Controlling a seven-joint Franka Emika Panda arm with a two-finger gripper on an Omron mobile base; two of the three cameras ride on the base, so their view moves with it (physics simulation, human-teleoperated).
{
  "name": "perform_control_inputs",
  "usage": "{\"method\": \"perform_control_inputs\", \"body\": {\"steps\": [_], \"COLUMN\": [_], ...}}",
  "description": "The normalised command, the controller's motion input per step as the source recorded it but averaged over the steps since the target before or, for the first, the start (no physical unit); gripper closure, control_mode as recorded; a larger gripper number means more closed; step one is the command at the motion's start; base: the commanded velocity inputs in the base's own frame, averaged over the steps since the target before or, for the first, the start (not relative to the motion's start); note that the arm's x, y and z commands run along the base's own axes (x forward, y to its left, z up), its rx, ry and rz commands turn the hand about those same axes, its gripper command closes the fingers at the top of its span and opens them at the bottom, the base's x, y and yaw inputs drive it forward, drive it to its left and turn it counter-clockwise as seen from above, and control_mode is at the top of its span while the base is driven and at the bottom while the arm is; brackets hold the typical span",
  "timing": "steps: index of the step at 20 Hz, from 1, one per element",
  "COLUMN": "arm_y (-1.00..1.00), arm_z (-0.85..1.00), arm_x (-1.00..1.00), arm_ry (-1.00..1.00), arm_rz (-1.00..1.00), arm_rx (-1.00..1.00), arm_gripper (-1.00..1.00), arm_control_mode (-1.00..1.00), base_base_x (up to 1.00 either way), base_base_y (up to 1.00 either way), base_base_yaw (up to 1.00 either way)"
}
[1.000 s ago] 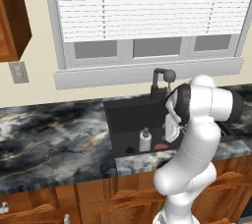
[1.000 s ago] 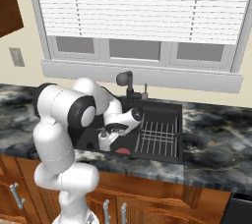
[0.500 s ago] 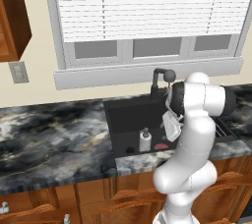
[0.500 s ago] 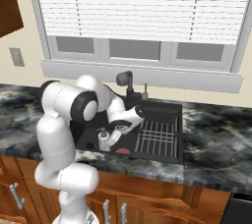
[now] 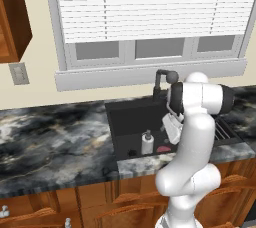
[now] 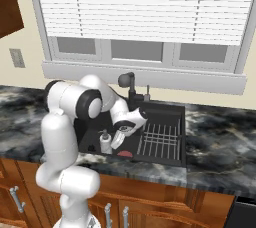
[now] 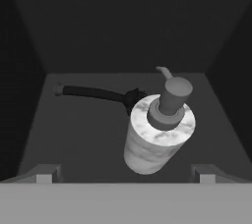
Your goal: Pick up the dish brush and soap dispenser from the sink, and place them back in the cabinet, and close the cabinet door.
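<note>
Over the sink: the gripper [image 6: 119, 139] hangs inside the basin, pointed down, its fingers [image 7: 47, 174] spread wide and released, nothing between them.
Sink: black recessed basin [image 5: 127, 117] set in the grey-black marbled worktop [image 5: 55, 142], under a window with white blinds [image 5: 150, 4].
Soap dispenser: white bottle with a grey pump top [image 7: 160, 129], upright on the sink floor near the front wall; from the hand camera it sits between the two finger tips and below them, not touched. Also seen at [image 5: 147, 143] and [image 6: 105, 142].
Dish brush: thin dark handle [image 7: 93, 93] lying flat on the sink floor just beyond the bottle; its head end looks to be touching the bottle's far side, though the hand camera is too dark to be sure. A reddish-pink patch [image 5: 163, 148] lies on the basin floor beside the bottle, also at [image 6: 125, 154].
Wire rack: in the right part of the basin [image 6: 159, 139].
Faucet: dark, at the back rim of the sink [image 6: 128, 83].
Cabinet: reddish-brown wood at the upper left [image 5: 12, 22], well apart from the sink.
</note>
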Motion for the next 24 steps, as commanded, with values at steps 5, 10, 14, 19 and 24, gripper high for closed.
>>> {"method": "perform_control_inputs", "body": {"steps": [5,10,14,19,24], "arm_y": [0.01,0.05,0.06,0.05,0.06], "arm_z": [-0.06,-0.18,-0.12,-0.08,-0.06], "arm_x": [0.16,0.14,0.16,0.12,0.01], "arm_ry": [0.00,0.00,0.00,0.00,0.01], "arm_rz": [0.03,0.03,0.02,0.02,0.03], "arm_rx": [0.00,0.00,0.00,0.00,0.00], "arm_gripper": [-1.00,-1.00,-1.00,-1.00,-1.00], "arm_control_mode": [-1.00,-1.00,-1.00,-1.00,-1.00], "base_base_x": [0.00,0.00,0.00,0.00,0.00], "base_base_y": [0.00,0.00,0.00,0.00,0.00], "base_base_yaw": [0.00,0.00,0.00,0.00,0.00]}}
